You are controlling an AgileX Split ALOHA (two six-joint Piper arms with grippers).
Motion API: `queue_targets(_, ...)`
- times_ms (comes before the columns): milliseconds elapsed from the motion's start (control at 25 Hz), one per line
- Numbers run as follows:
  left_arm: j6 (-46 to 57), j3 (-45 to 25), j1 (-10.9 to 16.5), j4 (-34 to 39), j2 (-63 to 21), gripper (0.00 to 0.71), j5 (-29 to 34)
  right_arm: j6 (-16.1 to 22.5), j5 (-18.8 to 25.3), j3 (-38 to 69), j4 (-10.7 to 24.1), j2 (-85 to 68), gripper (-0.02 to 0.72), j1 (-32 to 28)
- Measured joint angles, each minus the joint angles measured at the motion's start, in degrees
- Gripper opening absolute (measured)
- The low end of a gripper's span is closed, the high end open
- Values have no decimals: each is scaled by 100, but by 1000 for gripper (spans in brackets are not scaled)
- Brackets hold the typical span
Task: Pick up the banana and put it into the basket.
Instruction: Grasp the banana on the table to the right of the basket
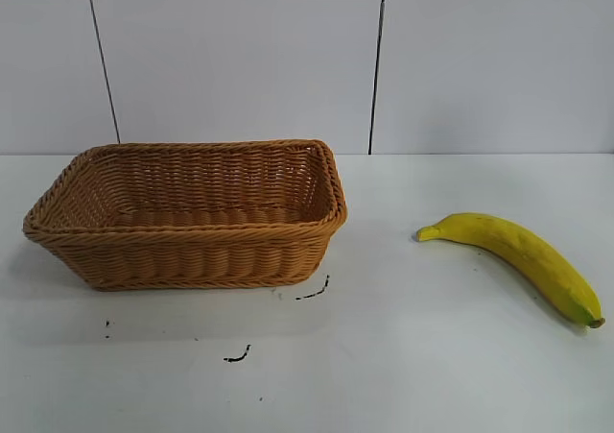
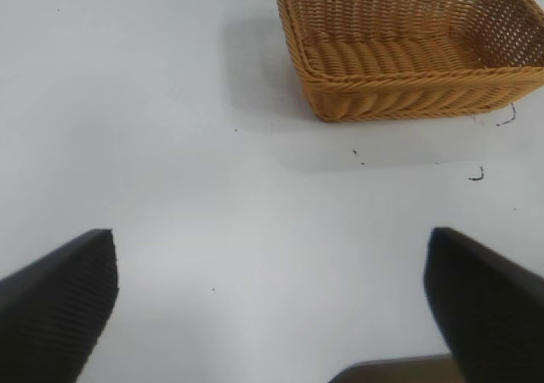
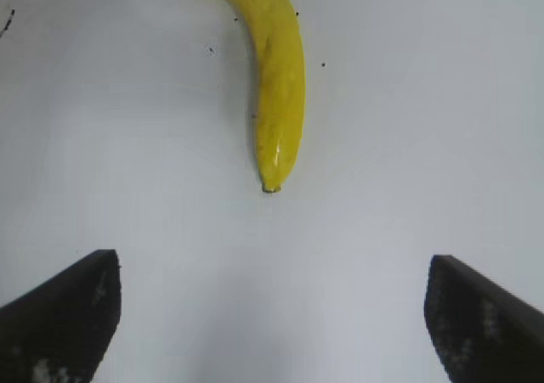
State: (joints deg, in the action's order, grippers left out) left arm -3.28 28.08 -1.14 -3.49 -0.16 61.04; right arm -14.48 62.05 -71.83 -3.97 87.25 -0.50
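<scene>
Banana (image 1: 518, 253) lies on the white table (image 1: 403, 356), well apart from the empty basket (image 1: 192, 217); right gripper (image 3: 272, 315) hangs spread wide short of its dark tip, left gripper (image 2: 272, 306) likewise unclenched; an off-centre pinch could roll the curved fruit

L gripper (image 2: 270, 302) fingers wide apart over bare table (image 2: 170, 145); basket (image 2: 408, 52) well ahead, empty.

White table (image 1: 432, 356) — basket (image 1: 192, 217), banana (image 1: 523, 255) well apart.

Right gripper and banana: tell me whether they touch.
Apart. The right wrist view shows bare table between the open right gripper and the banana.
</scene>
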Motion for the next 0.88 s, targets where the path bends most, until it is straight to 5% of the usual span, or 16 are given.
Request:
queue_targets(400, 0, 0, 0, 0, 0, 695, 0, -1324, -459, -671, -60, 1490, 696, 416)
queue_targets(880, 0, 0, 0, 0, 0, 695, 0, -760, -1499, -688, 220, 2505, 696, 456)
